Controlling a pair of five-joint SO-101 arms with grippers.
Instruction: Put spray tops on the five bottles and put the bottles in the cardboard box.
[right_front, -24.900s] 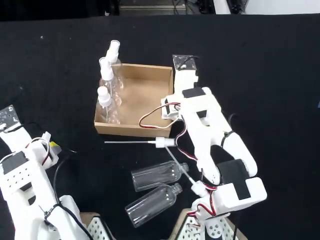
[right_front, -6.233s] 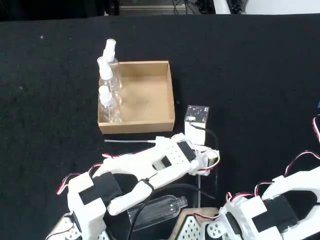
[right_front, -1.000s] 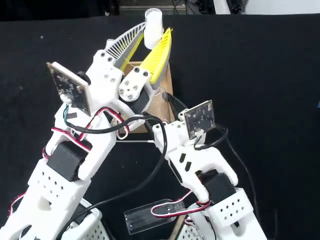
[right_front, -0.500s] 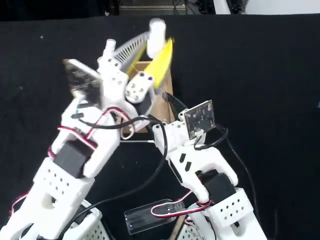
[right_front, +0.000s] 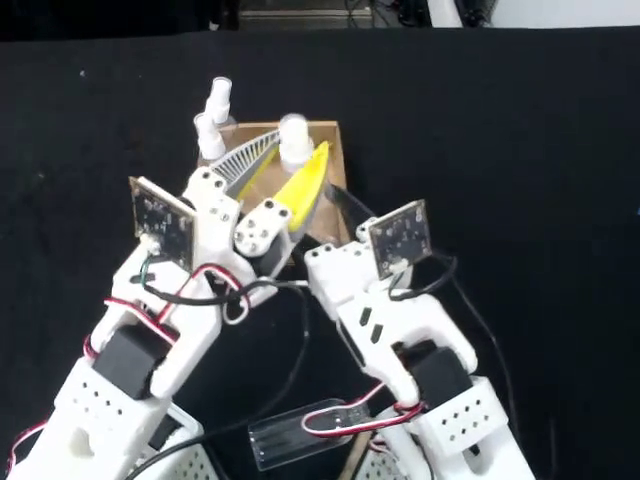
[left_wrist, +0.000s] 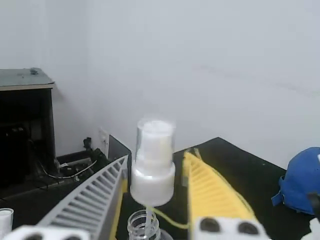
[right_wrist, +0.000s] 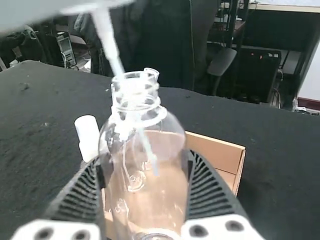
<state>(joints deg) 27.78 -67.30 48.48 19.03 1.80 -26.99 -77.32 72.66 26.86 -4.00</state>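
Only the right is clenched: your left end effector (left_wrist: 155, 162) opens around the spray top (left_wrist: 152, 167), its tube (right_wrist: 112, 50) dipping into the bottle (right_wrist: 140, 150) just below; your right end effector (right_wrist: 144, 172) grasps that upright bottle, cardboard box (right_wrist: 220, 150) just beyond.

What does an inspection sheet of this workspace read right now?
Surface: black table.
Job's things: spray top over the open bottle, tube inside the neck; capped bottles at the cardboard box; spare bottle lying near the arm bases.
Clutter: nothing seen.
Hands: left hand opening around spray top; right hand shut on bottle.
Cables: red, white and black wires along both arms.
Surroundings: blue object, dark cabinet, white wall.
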